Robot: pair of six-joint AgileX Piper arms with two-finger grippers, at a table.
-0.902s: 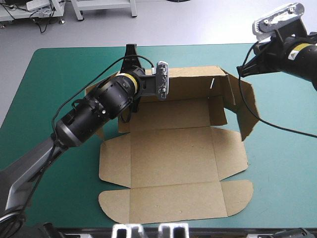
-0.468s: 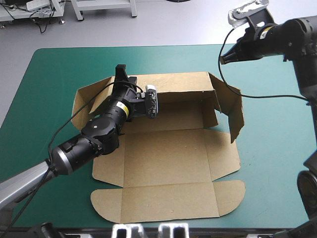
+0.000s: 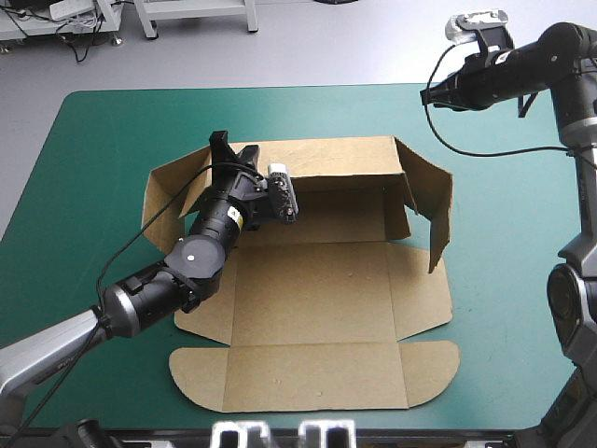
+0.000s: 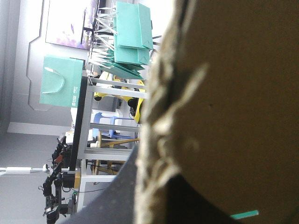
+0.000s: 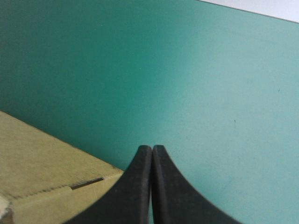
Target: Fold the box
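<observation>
Your left hand (image 3: 233, 147) was down at the far left corner of the box (image 3: 317, 308), pushed in where the raised back wall met the left side flap. Brown board filled about the right half of its wrist view, so you could not tell whether that hand was apart, together or clamped on the board. Your right hand (image 5: 152, 147) was together, its black tips meeting in one point. It was held up over the teal-green tabletop (image 5: 196, 70), with the box's raised far right corner just beside and below it. The box sat mid-tabletop, back wall and both side flaps up, front panels and lid lying flat on the near side of both hands.
</observation>
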